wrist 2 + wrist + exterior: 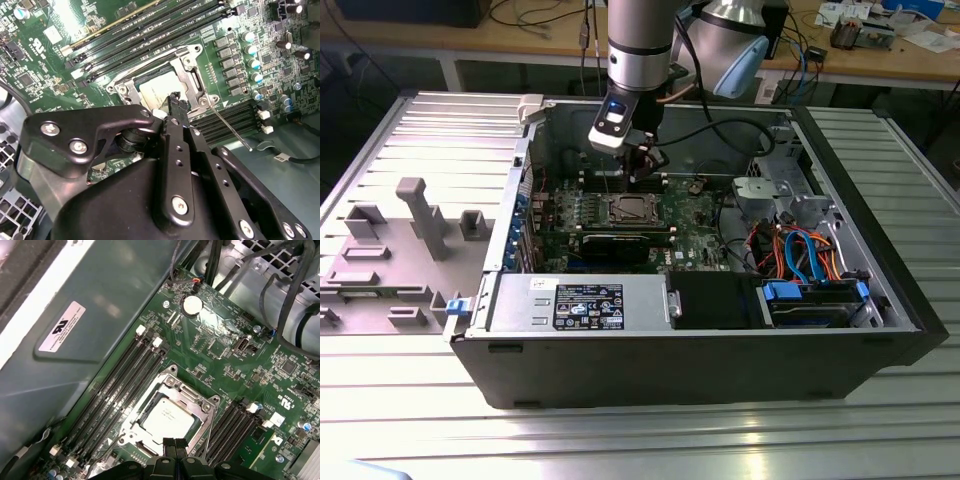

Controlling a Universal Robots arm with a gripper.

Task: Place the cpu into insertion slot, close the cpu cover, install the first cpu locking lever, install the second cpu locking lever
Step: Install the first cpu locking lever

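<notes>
We log the cpu seated in the insertion slot, with the cpu cover down around it. The tool is closed, empty, tips by the cover's edge. 1 locking lever juts over the memory slots.

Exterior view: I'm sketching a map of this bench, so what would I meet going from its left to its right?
Grey fixture with upright posts → blue clip at the case corner → cpu in its socket → black cover → blue drive carrier.
</notes>
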